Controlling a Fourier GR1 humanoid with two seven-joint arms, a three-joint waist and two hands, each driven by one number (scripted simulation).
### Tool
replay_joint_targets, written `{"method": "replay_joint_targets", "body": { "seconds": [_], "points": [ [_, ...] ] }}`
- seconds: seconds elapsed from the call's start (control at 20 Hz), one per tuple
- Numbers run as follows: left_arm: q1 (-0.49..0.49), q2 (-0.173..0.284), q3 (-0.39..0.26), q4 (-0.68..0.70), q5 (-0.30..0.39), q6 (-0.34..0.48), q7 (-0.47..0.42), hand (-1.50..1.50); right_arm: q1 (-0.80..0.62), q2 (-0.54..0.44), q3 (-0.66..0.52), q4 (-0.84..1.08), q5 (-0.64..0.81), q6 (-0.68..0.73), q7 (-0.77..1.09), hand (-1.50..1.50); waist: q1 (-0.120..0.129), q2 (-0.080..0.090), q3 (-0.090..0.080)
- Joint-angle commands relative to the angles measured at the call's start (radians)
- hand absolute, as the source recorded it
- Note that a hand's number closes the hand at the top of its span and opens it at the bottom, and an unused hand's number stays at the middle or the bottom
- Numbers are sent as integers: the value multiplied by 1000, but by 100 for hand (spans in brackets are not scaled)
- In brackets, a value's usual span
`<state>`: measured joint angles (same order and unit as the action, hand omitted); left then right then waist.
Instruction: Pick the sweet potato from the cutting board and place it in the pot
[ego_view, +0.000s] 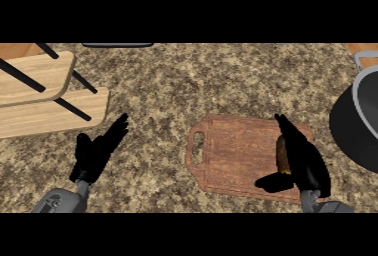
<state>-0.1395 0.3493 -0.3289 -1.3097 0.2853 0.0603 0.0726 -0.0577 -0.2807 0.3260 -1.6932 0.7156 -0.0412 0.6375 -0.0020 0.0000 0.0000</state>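
The right hand (301, 159) lies over the sweet potato (281, 156) on the cutting board (236, 160), fingers extended, thumb beneath, nothing gripped yet. Closing off-centre could roll the potato away sideways. Its long axis runs along the fingers, pointing away; the pot (354, 125) sits beyond, rightward.

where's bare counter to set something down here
Bare counter lies above the cutting board, between the wooden rack and the pot. Another patch sits between the left hand and the board. The board's right side is crowded by the right hand and sweet potato.
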Motion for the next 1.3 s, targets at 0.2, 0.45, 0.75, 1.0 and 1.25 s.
{"method": "replay_joint_targets", "body": {
  "seconds": [0.2, 0.45, 0.75, 1.0, 1.25],
  "points": [
    [51, -15, 24, -19, -43, -37, -6, 0, -3, 79, -106, 133, -148, -57, -208, -150, 5, 0, 0],
    [52, -31, 83, -53, -57, -62, 27, 0, 76, 92, -150, 199, -183, -95, -347, -150, 2, 0, 0],
    [30, -111, 72, -37, -138, -28, 39, 0, 0, 122, -216, 402, -210, -114, -480, -150, 4, 1, 0],
    [28, -76, 117, 45, -99, -102, -30, 0, -13, 102, -169, 471, -149, -108, -550, 150, 3, 3, 0],
    [21, -71, 113, -4, -103, -105, 16, 0, -33, 104, -234, 579, -218, -121, -695, 150, 10, 4, 1]
  ]
}}
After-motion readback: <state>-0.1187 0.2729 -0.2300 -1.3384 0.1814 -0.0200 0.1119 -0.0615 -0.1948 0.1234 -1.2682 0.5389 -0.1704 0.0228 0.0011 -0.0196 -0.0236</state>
